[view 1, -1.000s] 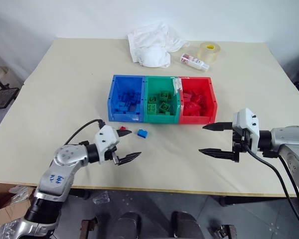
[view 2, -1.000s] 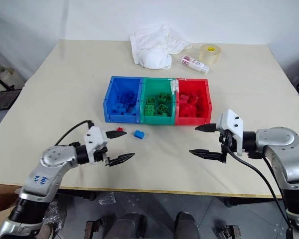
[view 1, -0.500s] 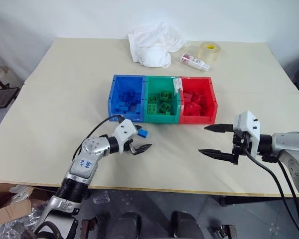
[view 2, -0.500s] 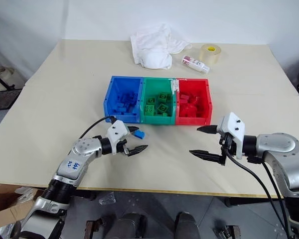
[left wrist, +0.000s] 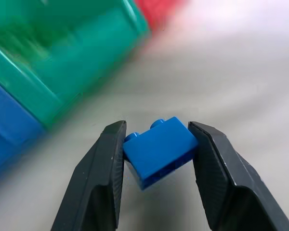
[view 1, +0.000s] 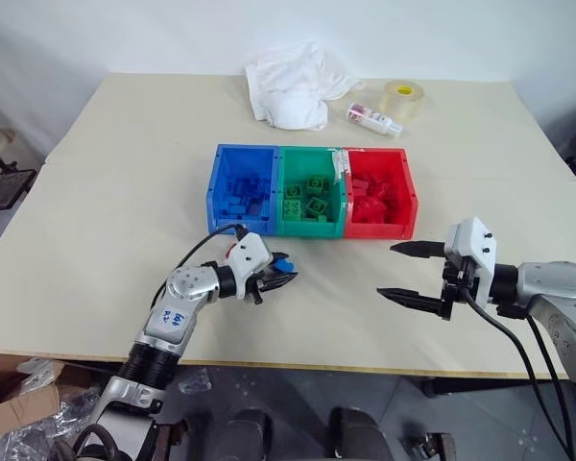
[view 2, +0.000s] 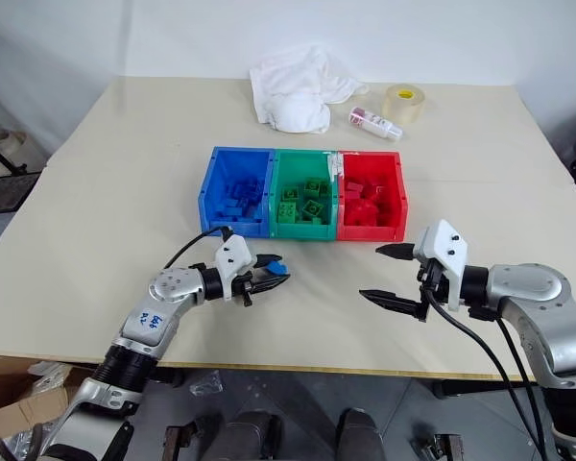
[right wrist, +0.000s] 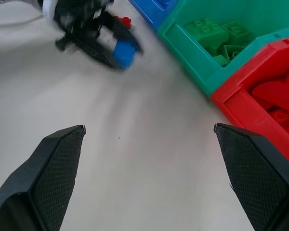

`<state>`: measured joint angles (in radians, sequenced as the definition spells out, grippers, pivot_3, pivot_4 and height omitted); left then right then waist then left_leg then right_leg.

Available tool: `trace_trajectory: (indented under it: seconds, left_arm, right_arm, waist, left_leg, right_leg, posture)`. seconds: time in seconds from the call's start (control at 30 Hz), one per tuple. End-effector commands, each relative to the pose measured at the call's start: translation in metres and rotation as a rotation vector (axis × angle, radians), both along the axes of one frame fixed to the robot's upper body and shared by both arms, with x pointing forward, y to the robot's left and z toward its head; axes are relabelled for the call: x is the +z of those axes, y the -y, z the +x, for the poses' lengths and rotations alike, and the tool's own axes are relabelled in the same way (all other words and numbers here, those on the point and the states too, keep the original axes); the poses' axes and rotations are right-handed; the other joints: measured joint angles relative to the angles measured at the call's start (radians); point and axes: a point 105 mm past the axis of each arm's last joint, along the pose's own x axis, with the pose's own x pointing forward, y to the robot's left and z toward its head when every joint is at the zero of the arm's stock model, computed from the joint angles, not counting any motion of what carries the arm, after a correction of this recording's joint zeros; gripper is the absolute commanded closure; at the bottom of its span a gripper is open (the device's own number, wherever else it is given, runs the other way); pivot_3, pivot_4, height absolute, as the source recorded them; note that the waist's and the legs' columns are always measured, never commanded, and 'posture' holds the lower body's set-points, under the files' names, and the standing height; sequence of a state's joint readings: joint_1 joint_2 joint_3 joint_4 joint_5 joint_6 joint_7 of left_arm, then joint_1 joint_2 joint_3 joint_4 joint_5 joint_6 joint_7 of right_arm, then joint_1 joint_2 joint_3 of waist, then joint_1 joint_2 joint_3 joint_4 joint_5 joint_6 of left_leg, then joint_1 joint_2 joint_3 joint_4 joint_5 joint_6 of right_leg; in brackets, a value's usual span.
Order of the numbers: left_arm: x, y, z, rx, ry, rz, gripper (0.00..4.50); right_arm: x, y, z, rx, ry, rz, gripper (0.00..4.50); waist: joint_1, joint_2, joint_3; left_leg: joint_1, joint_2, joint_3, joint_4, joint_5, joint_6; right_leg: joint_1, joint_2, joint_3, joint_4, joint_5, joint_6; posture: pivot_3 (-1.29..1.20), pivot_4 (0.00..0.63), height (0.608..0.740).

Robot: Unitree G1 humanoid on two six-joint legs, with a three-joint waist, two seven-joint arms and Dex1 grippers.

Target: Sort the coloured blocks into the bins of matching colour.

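Three bins (view 1: 311, 200) in a row, two loose blocks on the table (view 1: 125, 192).
Left pincer (left wrist: 156, 149) pinches the blue block (left wrist: 160, 149), red block (right wrist: 123, 21) just behind it; right pincer (view 1: 401, 271) hangs spread wide, holding nothing.

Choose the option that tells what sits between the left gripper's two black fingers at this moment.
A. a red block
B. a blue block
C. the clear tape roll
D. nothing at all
B: in the left wrist view, the left gripper has a finger pressed against each side of the blue block.
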<state>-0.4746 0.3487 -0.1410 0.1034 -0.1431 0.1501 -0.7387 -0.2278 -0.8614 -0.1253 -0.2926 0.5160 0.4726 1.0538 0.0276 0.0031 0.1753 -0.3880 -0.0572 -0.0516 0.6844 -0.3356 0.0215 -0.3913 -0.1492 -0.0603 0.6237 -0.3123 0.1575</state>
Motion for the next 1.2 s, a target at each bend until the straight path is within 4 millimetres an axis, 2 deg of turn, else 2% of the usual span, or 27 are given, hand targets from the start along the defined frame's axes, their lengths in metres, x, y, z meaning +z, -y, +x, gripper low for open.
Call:
trace_trajectory:
  seconds: [0.03, 0.2, 0.27, 0.33, 0.4, 0.57, 0.6, 0.67, 0.87, 1.03, 1.2]
  left_arm:
    - [0.062, -0.015, 0.014, 0.111, 0.159, -0.079, 2.82]
    - [0.092, -0.037, 0.041, 0.277, 0.201, -0.104, 2.82]
    - [0.097, -0.043, 0.056, 0.343, 0.211, -0.110, 2.82]
    - [0.095, -0.043, 0.063, 0.361, 0.202, -0.091, 2.09]
    - [0.094, -0.041, 0.067, 0.355, 0.202, -0.085, 1.55]
    - [0.094, -0.046, 0.068, 0.362, 0.203, -0.075, 0.03]
    - [0.093, -0.049, 0.066, 0.361, 0.198, -0.063, 0.03]
    - [0.087, -0.053, 0.060, 0.321, 0.156, -0.035, 0.03]
    - [0.080, -0.066, 0.007, 0.057, 0.084, 0.010, 0.03]
    - [0.060, -0.113, -0.043, -0.051, -0.049, 0.094, 0.03]
    - [0.020, -0.175, -0.068, 0.115, -0.212, 0.169, 0.03]
  right_arm:
    - [0.013, -0.004, -0.001, 0.022, 0.061, 0.017, 0.00]
    - [0.015, -0.005, 0.003, 0.030, 0.068, 0.022, 0.00]
    - [0.015, -0.006, 0.005, 0.034, 0.073, 0.023, 0.00]
    - [0.015, -0.006, 0.006, 0.036, 0.076, 0.024, 0.00]
    - [0.016, -0.007, 0.007, 0.037, 0.078, 0.025, 0.00]
    - [0.016, -0.005, 0.008, 0.035, 0.082, 0.025, 0.00]
    - [0.016, -0.005, 0.008, 0.036, 0.082, 0.026, 0.00]
    - [0.015, -0.006, 0.008, 0.039, 0.081, 0.025, 0.00]
    - [0.014, -0.007, 0.008, 0.074, 0.075, 0.024, 0.00]
    - [0.014, -0.008, 0.008, 0.119, 0.069, 0.025, 0.00]
    - [0.014, -0.009, 0.012, 0.144, 0.072, 0.023, 0.00]
  waist:
    - [0.000, 0.000, 0.000]
    - [-0.002, 0.000, 0.000]
    - [-0.002, 0.000, 0.000]
    - [-0.002, -0.001, 0.000]
    - [-0.002, -0.001, 0.001]
    - [-0.003, -0.001, 0.001]
    - [-0.003, -0.001, 0.001]
    - [-0.004, -0.001, 0.001]
    - [-0.018, -0.001, 0.001]
    - [-0.031, -0.001, 0.001]
    - [-0.031, -0.001, 0.001]
  left_leg:
    - [0.000, 0.000, 0.000, 0.000, 0.000, 0.000]
    - [0.000, 0.000, 0.000, 0.000, 0.000, 0.000]
    - [0.000, -0.001, 0.000, 0.000, 0.000, 0.000]
    - [0.000, -0.002, 0.000, 0.000, 0.000, 0.000]
    - [0.000, -0.002, 0.000, 0.000, 0.000, 0.000]
    - [0.000, -0.002, 0.000, 0.000, 0.000, 0.000]
    - [0.000, -0.002, 0.000, 0.000, 0.000, 0.000]
    - [0.000, -0.002, 0.000, 0.000, 0.000, 0.000]
    - [0.000, 0.000, 0.000, -0.001, 0.000, 0.000]
    - [0.000, 0.001, 0.000, -0.002, 0.000, 0.000]
    - [0.001, 0.001, 0.000, -0.002, 0.000, 0.000]
  right_leg:
    - [0.000, 0.000, 0.000, 0.000, 0.000, 0.000]
    - [0.000, 0.000, 0.000, 0.000, 0.000, 0.000]
    - [0.000, 0.000, 0.000, 0.001, 0.000, 0.000]
    - [0.000, 0.000, -0.001, 0.001, 0.000, 0.000]
    - [0.000, 0.000, -0.001, 0.001, 0.000, 0.000]
    - [-0.001, 0.000, -0.001, 0.001, 0.000, 0.000]
    - [-0.001, 0.000, -0.001, 0.001, 0.000, 0.000]
    - [-0.001, 0.000, -0.001, 0.001, 0.000, 0.000]
    - [-0.002, 0.000, -0.001, 0.001, 0.000, 0.000]
    - [-0.001, 0.000, 0.000, 0.000, 0.000, 0.000]
    - [-0.001, 0.000, 0.001, -0.001, 0.000, 0.000]
  posture:
    - [0.00, 0.150, 0.740]
    - [0.00, 0.150, 0.740]
    - [0.00, 0.150, 0.740]
    - [0.00, 0.150, 0.740]
    - [0.00, 0.150, 0.740]
    - [0.00, 0.150, 0.740]
    - [0.00, 0.150, 0.740]
    - [0.00, 0.150, 0.740]
    - [0.00, 0.150, 0.740]
    - [0.00, 0.150, 0.740]
    - [0.00, 0.150, 0.740]
